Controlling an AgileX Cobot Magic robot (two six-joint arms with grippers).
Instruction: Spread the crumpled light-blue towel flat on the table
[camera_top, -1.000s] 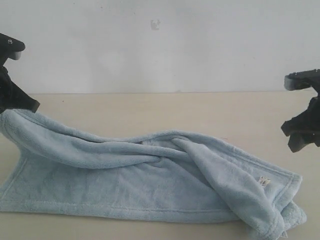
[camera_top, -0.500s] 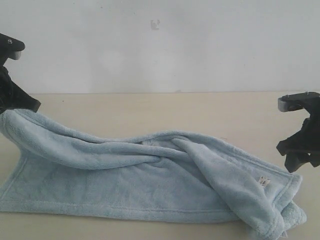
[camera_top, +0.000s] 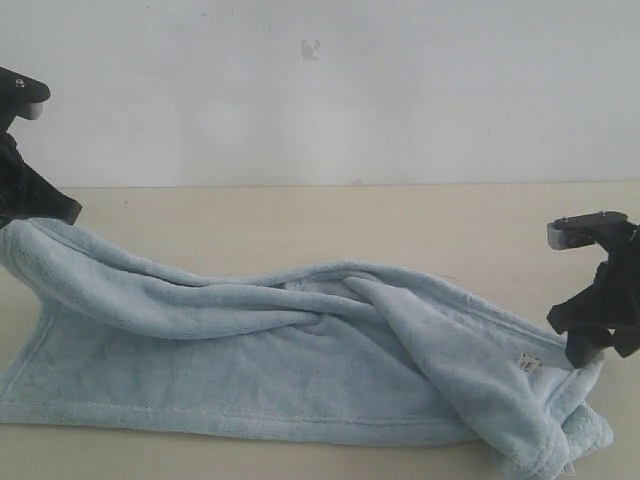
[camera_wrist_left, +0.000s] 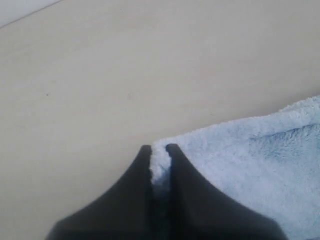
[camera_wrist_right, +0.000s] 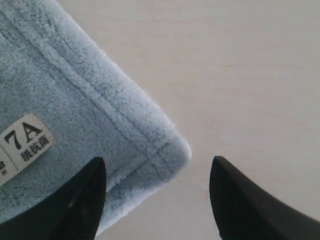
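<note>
The light-blue towel (camera_top: 300, 360) lies twisted across the table (camera_top: 300, 225), with a raised fold running through its middle and a bunched right end. My left gripper (camera_top: 40, 210) is shut on the towel's far-left corner (camera_wrist_left: 160, 157) and holds it lifted off the table. A small white label (camera_top: 527, 362) sits near the towel's right corner (camera_wrist_right: 165, 150). My right gripper (camera_top: 590, 345) hovers open just over that corner, one finger above the towel by the label (camera_wrist_right: 22, 140), the other above bare table.
A white wall (camera_top: 320, 90) stands behind the table's far edge. Bare tabletop lies beyond the towel and to its right.
My right gripper has come down and slightly left, from well above the table to just over the towel's right corner. The left gripper and the towel have not moved.
</note>
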